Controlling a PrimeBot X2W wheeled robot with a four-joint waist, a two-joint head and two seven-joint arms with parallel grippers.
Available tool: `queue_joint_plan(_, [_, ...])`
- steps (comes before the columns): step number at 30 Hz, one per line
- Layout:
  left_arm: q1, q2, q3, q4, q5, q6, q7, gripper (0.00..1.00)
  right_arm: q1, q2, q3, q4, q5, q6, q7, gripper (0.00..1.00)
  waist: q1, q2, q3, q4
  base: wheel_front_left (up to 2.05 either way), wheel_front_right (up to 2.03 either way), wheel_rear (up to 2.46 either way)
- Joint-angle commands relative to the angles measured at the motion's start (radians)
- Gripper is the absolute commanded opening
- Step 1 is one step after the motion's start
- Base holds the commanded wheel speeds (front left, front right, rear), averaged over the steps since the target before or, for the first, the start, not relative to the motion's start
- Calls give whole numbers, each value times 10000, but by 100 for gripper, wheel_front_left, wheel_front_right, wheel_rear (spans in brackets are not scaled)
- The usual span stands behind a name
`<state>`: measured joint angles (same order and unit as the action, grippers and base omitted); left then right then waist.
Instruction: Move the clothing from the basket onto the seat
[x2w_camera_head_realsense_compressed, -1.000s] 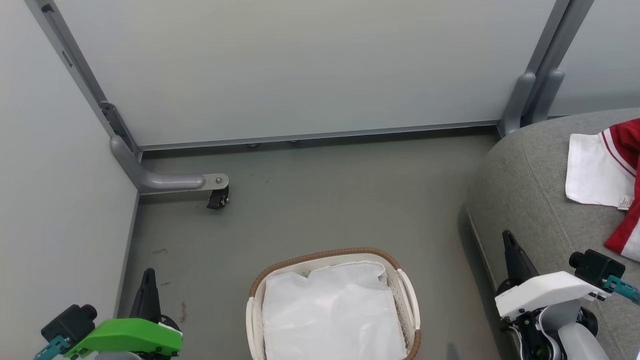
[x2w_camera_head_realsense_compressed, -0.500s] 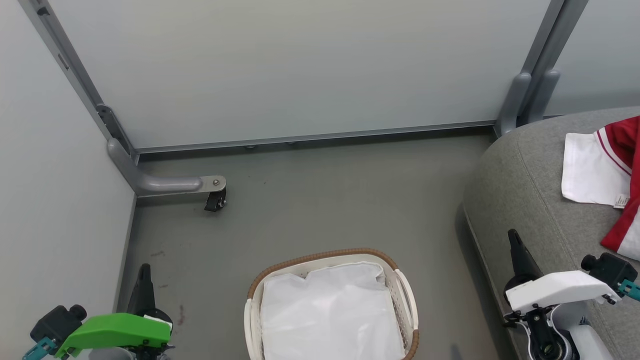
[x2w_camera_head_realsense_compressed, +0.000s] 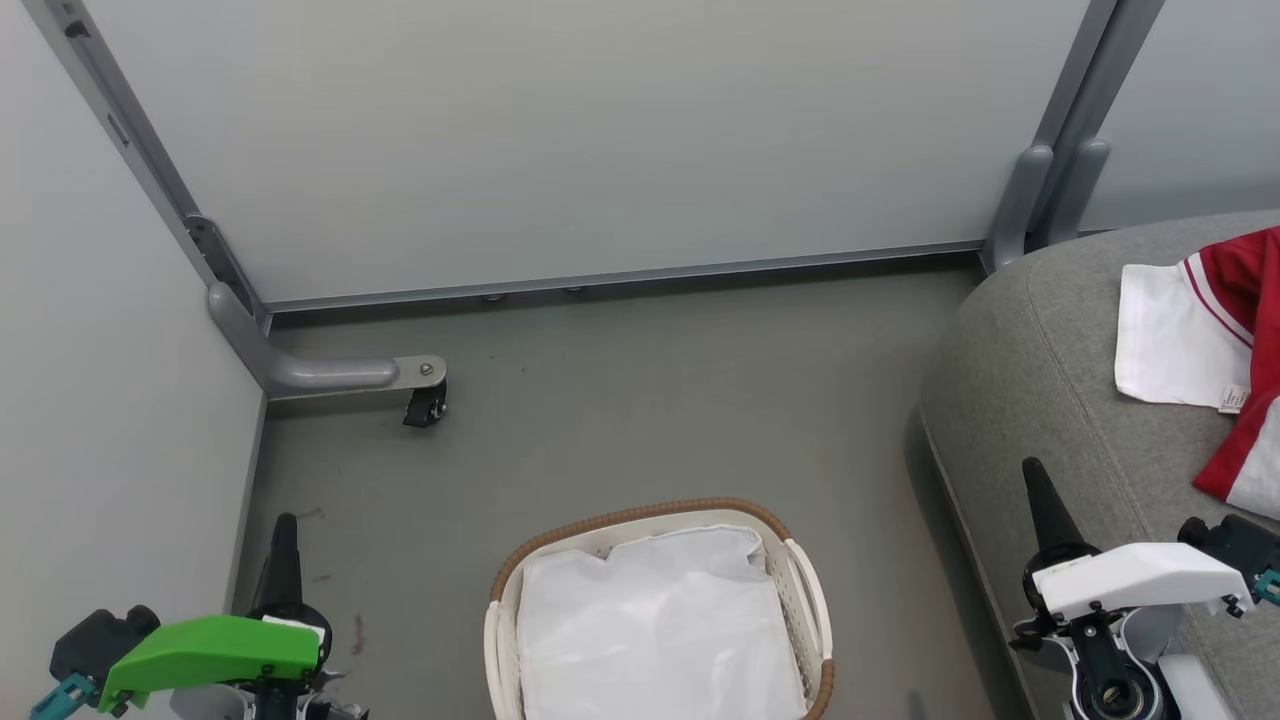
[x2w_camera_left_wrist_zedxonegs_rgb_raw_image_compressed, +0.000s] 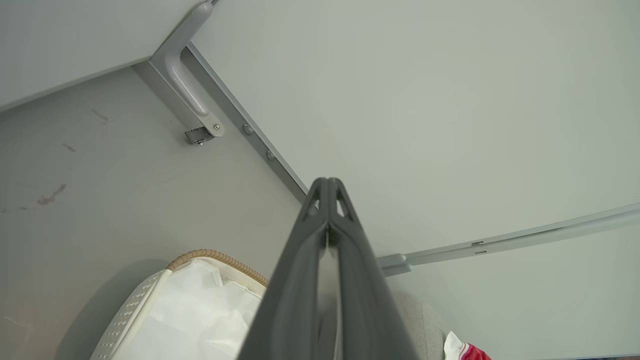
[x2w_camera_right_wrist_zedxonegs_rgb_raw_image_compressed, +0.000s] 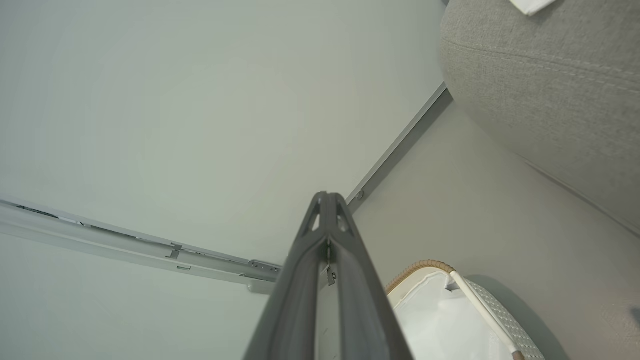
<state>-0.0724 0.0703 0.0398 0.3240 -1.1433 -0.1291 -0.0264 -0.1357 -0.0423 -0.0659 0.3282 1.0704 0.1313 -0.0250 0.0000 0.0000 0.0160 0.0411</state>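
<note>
The clothing (x2w_camera_head_realsense_compressed: 1225, 300) ran off the right edge of the head view, so its full spread over the seat (x2w_camera_head_realsense_compressed: 1050, 380) could not be made out. The small label (x2w_camera_head_realsense_compressed: 1232, 399) on its white panel was too tiny to read. The basket (x2w_camera_head_realsense_compressed: 640, 515) was cut by the bottom edge, and a white liner sheet (x2w_camera_head_realsense_compressed: 650, 630) covered its floor. At lower centre of the left wrist view, the left gripper (x2w_camera_left_wrist_zedxonegs_rgb_raw_image_compressed: 327, 182) hid the basket's right part.
</note>
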Motion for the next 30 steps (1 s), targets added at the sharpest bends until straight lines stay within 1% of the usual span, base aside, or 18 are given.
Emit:
queue_joint_plan(1, [-252,-8,94,-144,-280,-14,82,0,3,-73,-57,-152,304,-4,91,0,0,0,-3,-10,0,0,0])
queue_joint_plan(30, [-369,-106,454,-505,-2612,-21,791,0,183,-89,-294,-534,3005,-7,792,0,0,0,-61,-194,0,0,0])
